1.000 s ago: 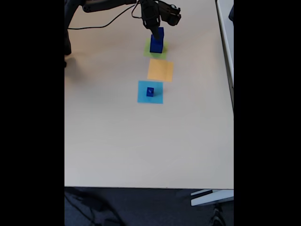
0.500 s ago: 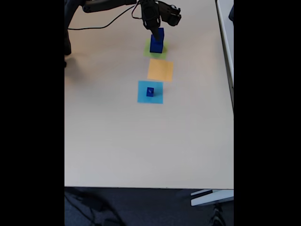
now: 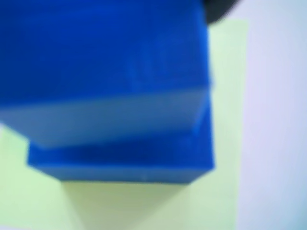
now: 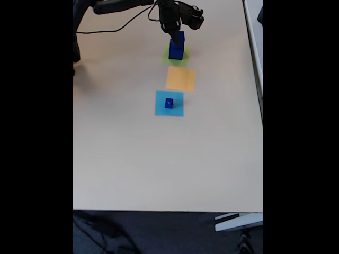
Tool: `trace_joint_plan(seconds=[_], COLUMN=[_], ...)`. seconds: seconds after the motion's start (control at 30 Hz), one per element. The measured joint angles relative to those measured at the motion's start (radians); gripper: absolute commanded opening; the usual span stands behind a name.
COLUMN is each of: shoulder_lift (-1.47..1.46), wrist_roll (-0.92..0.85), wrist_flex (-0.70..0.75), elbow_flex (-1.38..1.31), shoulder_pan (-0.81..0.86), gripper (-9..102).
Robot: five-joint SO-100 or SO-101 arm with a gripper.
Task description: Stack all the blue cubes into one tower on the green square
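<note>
In the fixed view a stack of blue cubes (image 4: 177, 50) stands on the green square (image 4: 175, 63) at the far end of the table. My gripper (image 4: 173, 38) hangs right at the top of the stack, and its jaws are too small and dark to read. The wrist view is close and blurred: my gripper holds an upper blue cube (image 3: 105, 62) over a wider blue cube (image 3: 120, 160), with the green square (image 3: 144, 206) beneath them. A small blue cube (image 4: 169, 103) sits apart on the light-blue square (image 4: 176, 109).
An orange square (image 4: 180, 79) lies between the green and light-blue squares. A black cable (image 4: 114, 27) runs along the table's far left by the arm. The beige table (image 4: 159, 159) is bare towards its near edge.
</note>
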Motion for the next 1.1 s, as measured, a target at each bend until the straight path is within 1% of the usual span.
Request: trace_joint_plan(seconds=[0.27, 1.1], shoulder_lift=[-0.015, -0.026], wrist_roll=[0.051, 0.071], wrist_flex=[0.0, 0.0], elbow_flex=[0.0, -0.025], shoulder_pan=[0.0, -0.002], gripper=[1, 1])
